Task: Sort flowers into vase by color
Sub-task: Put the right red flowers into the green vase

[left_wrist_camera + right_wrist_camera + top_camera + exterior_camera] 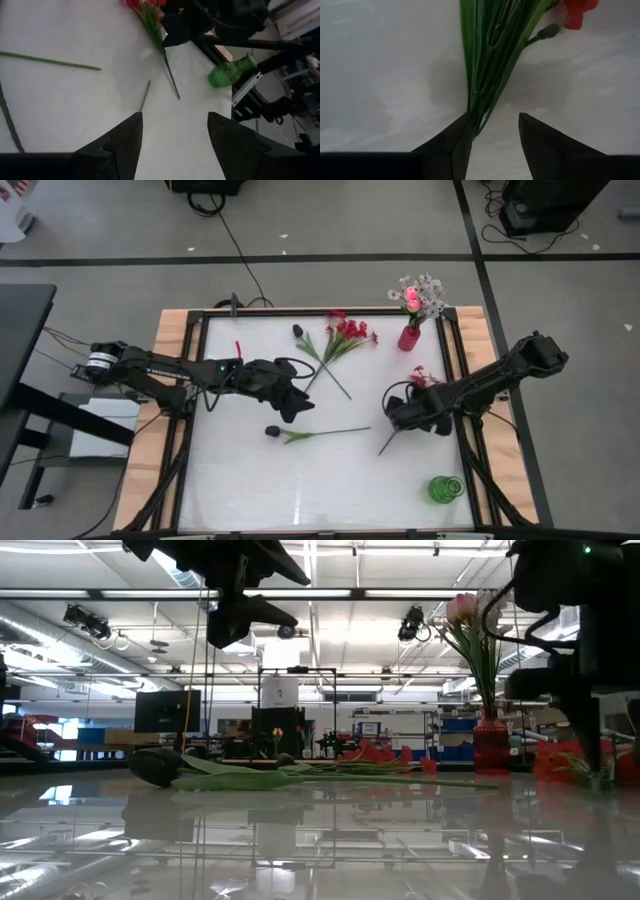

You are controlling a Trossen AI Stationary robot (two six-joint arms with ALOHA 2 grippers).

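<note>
My right gripper (398, 422) (495, 116) is low over a red blossom spray (420, 377) that lies flat on the table. It is open, with one finger on each side of the spray's green stem bundle (485, 65). My left gripper (297, 410) (175, 114) hovers open above the table's middle, raised in the low view (245, 625). A dark bud (272, 431) (155, 765) with a long stem lies just near of it. A second dark bud (298, 331) and another red spray (347, 333) lie toward the far edge. A red vase (408, 338) holds pink and white flowers (420, 298). My right gripper has its fingers around the spray's stem bundle, low on the stems (479, 112), coming from above with the fingers across the stems. The bundle lies close against one fingertip (464, 125). I cannot tell whether that finger touches it. The spray rests on the table.
A green glass vase (446, 488) (230, 72) stands near the table's near right corner. A small red piece (238, 348) sticks up from my left arm. A black frame rail (455, 370) borders the white table top. Bare table shows along the near side.
</note>
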